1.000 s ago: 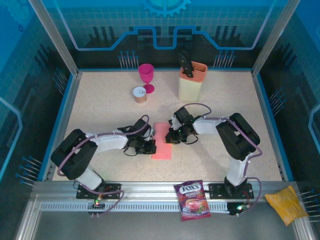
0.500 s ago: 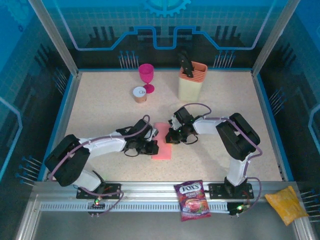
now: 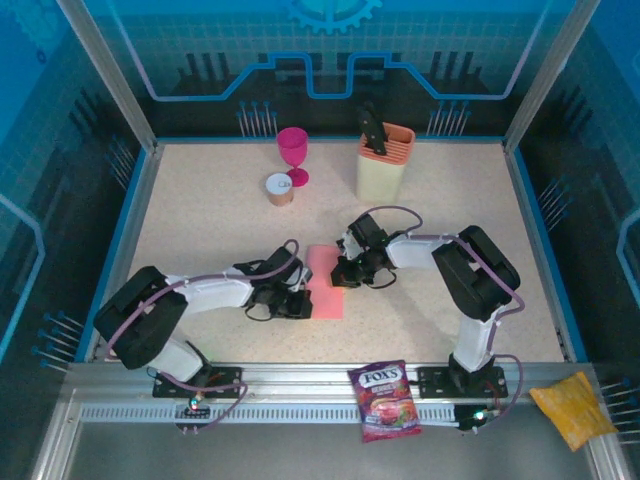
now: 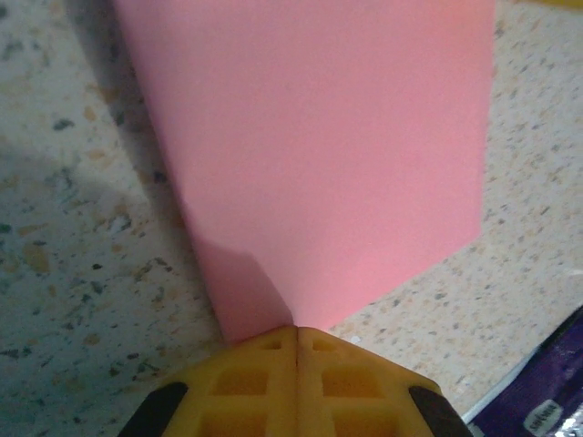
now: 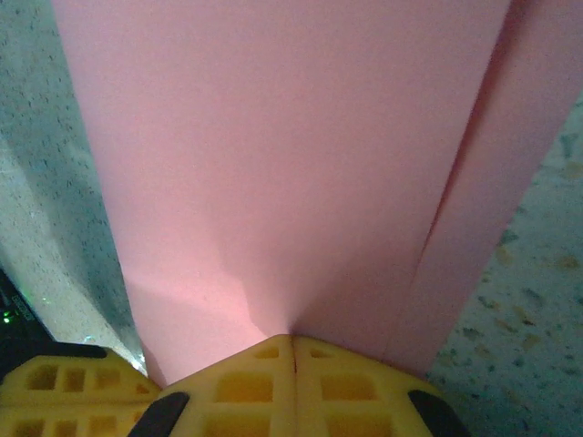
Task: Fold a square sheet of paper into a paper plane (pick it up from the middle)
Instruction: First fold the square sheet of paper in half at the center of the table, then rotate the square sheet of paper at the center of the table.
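Paper (image 3: 327, 287) between left gripper (image 4: 296, 333), right gripper (image 5: 291, 340)

The counter (image 3: 200, 230) is speckled beige with a blue rim. At its middle rests a salmon-pink sheet of paper (image 3: 325, 281), folded to a long strip. Toward the far edge stand a magenta goblet (image 3: 293, 155) with a small round can (image 3: 279, 189) just beside it, and, well to the right, a beige knife block (image 3: 384, 163).
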### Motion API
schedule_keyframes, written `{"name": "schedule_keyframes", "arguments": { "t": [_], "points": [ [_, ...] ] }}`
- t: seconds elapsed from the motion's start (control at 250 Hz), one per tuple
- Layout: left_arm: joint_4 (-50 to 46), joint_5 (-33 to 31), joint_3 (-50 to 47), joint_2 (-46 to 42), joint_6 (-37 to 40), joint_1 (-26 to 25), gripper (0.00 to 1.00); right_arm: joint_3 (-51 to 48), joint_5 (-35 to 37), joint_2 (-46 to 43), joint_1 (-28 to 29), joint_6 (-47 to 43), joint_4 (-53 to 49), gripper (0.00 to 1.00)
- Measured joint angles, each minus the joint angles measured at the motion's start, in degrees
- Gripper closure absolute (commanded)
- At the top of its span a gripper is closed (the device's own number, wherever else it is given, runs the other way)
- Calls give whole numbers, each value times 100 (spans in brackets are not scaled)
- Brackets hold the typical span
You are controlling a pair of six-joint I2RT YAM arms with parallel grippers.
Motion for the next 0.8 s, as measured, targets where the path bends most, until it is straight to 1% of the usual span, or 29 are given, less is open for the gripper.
{"name": "schedule_keyframes", "arguments": {
  "t": [0.088, 0.212, 0.336, 0.519, 0.667, 0.799],
  "points": [
    [-26, 17, 356, -28, -48, 205, 96, 0, 2, 0, -4, -85, -7, 100],
    [72, 125, 933, -4, -164, 754, 96, 2, 4, 0, -7, -197, -17, 100],
    [166, 199, 1613, 378, -136, 1156, 97, 7, 7, 0, -9, -326, -28, 100],
    [98, 356, 2312, 1156, 181, 1215, 98, 15, 24, 0, -9, -457, -48, 100],
    [-96, 411, 2363, 1486, 452, 1276, 99, 15, 26, -4, -11, -505, -52, 100],
    [-177, 413, 2363, 1547, 575, 1362, 99, 28, 28, -4, -17, -535, -74, 100]
  ]
}}
